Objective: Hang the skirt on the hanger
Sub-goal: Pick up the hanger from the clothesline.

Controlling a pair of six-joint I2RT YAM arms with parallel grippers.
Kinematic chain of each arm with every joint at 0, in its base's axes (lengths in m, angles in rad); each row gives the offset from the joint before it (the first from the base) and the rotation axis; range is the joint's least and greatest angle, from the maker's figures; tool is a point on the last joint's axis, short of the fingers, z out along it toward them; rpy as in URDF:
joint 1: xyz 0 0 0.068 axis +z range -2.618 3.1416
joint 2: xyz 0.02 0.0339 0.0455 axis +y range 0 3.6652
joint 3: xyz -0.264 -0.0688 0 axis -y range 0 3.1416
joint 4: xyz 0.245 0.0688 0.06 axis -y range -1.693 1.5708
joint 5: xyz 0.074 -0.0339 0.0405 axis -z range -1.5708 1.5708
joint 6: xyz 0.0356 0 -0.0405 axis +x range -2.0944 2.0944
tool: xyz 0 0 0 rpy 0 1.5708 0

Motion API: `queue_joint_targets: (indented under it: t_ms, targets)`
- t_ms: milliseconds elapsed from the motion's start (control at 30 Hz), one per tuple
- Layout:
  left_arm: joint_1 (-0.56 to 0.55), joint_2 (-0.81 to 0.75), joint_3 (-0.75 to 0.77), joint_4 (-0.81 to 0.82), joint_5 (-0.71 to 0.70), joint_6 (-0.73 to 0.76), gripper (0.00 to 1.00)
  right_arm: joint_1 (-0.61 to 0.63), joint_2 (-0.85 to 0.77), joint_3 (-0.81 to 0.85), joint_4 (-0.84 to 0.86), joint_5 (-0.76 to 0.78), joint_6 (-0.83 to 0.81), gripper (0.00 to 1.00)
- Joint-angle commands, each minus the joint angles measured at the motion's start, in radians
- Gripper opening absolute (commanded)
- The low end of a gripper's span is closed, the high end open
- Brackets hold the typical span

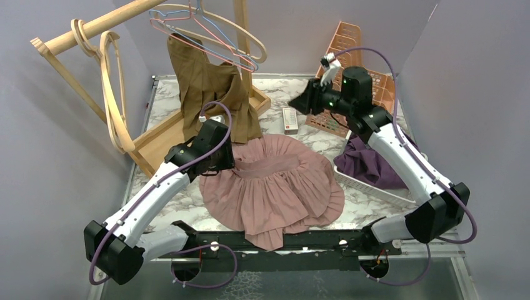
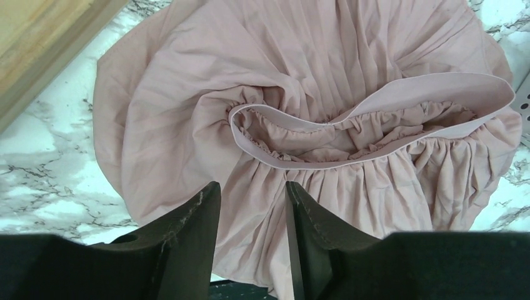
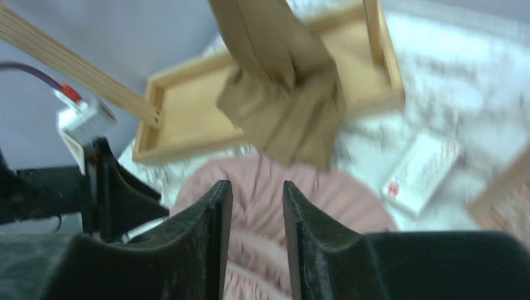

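- The pink skirt [image 1: 272, 187] is my landmark. It lies spread flat on the marble table [image 1: 369, 200], with its near hem reaching the table's front edge. It is not on any hanger, so I judge the task barely begun.
- The left gripper [image 2: 252, 187] hovers over the skirt's left side with its jaws parted and nothing between them. It points at the gathers just short of the waistband [image 2: 437, 85], which I take to be the sensible place to pinch.
- The waistband gapes open in a loop at the skirt's middle, which should give a hanger arm a way in.
- To the skirt's right, a purple garment [image 1: 369, 162] sits heaped in a white basket.
- The right gripper [image 3: 255, 187] hangs above the skirt's far right edge, released and empty. It faces back across the skirt, probably ready to fetch a hanger.
- Just beyond the skirt lies a small white box [image 1: 290, 120].
- Beyond the skirt's left half, a brown skirt [image 1: 206, 87] hangs already hung up.
- Farthest beyond the skirt, spare wire hangers [image 1: 212, 31] hang from a wooden rail [image 1: 100, 28].
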Motion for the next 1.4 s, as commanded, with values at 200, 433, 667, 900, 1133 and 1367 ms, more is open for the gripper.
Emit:
queue_joint_targets:
  t_ms: [200,433,667,900,1133,1367]
  targets:
    - [0.009,-0.081,0.006,0.105,0.002,0.031,0.47,0.08,0.295,0.287,0.489,0.036,0.043,0.16]
    - [0.009,-0.085,-0.004,0.13,-0.004,0.013,0.47,0.105,0.47,0.41,0.56,0.1,-0.016,0.21]
    - [0.009,-0.078,0.002,0.133,-0.018,0.034,0.47,0.126,0.495,0.394,0.647,-0.012,-0.055,0.32]
    - [0.009,-0.057,0.015,0.132,-0.02,0.049,0.47,0.148,0.49,0.334,0.71,0.005,-0.043,0.3]
    - [0.01,-0.054,0.012,0.132,-0.02,0.058,0.47,0.159,0.526,0.358,0.778,0.081,-0.046,0.21]
    - [0.011,-0.077,0.0,0.132,-0.028,0.06,0.47,0.168,0.497,0.31,0.848,0.101,-0.044,0.01]
